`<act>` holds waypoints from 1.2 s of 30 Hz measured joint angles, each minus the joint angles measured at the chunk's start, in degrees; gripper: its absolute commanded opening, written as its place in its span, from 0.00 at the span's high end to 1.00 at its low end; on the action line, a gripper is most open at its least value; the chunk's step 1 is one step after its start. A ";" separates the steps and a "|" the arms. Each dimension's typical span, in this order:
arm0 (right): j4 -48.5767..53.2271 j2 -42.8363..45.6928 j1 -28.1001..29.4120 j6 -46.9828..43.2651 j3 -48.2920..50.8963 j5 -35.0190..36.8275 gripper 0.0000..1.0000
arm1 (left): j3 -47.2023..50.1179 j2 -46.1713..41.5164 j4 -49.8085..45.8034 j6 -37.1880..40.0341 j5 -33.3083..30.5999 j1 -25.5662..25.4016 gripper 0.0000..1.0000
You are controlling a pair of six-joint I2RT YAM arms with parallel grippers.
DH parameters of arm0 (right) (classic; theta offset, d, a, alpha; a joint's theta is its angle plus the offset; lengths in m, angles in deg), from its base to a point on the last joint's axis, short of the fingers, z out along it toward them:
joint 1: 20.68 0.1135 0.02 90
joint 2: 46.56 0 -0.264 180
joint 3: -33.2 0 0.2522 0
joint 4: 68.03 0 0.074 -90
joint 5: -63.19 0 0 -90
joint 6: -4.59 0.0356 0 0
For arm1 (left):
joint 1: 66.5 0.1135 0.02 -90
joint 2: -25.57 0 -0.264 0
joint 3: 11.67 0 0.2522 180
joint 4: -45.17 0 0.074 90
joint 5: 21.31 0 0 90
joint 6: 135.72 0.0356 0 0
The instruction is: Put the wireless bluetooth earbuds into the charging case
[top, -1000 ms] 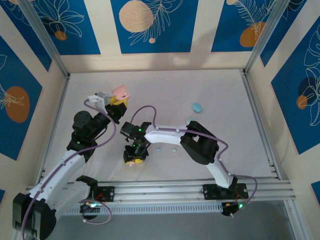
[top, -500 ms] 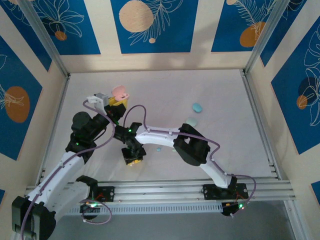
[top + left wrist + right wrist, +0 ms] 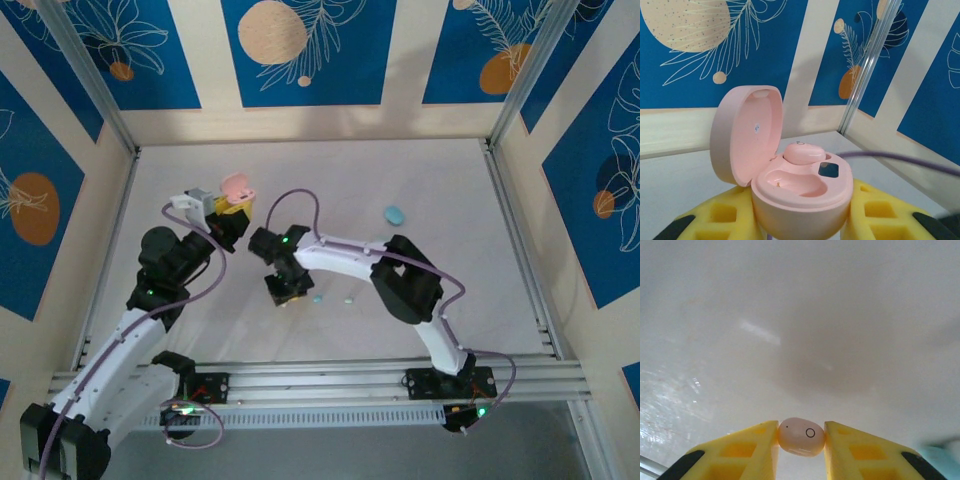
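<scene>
The left claw [image 3: 800,222] clamps the pink charging case [image 3: 800,200], its lid tipped back. One pink earbud [image 3: 802,152] sits in a well (the other well [image 3: 790,182] is bare). The right claw [image 3: 801,440] pinches a second pink earbud [image 3: 800,436] between yellow pads above the table [image 3: 790,315].

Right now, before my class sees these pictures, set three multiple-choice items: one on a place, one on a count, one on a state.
1. The pink case is: A at the table's middle; B in the left gripper; C at the table's far edge.
2. Earbuds seated in it: A none; B one; C two.
3. The right gripper is: A open, empty; B shut, empty; C shut on a pink earbud.
Key: B, yellow pads flank it; B, one seated bud beside a bare socket; C, pinched in its grip.
</scene>
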 measured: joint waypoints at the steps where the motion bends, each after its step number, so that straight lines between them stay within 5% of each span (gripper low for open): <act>1: -0.24 0.83 -1.18 -0.92 0.63 0.04 0.71 | 0.00 -0.20 -0.22 0.00 -0.07 0.00 0.76; 14: -1.29 4.66 -20.17 -14.93 8.90 -2.10 0.70 | 0.00 -2.56 -2.89 0.00 -0.35 0.00 0.75; 24: 2.10 1.55 -20.59 -22.77 5.29 -2.05 0.64 | 0.00 -2.54 -2.91 -0.04 0.00 0.00 0.75; 28: 2.45 0.57 -20.61 -21.68 3.32 -1.66 0.56 | 0.00 -2.54 -2.91 -0.07 0.33 0.00 0.75; 36: 0.79 2.32 -22.10 -15.32 4.22 -1.70 0.56 | 0.00 -2.54 -2.91 -0.07 0.35 0.00 0.75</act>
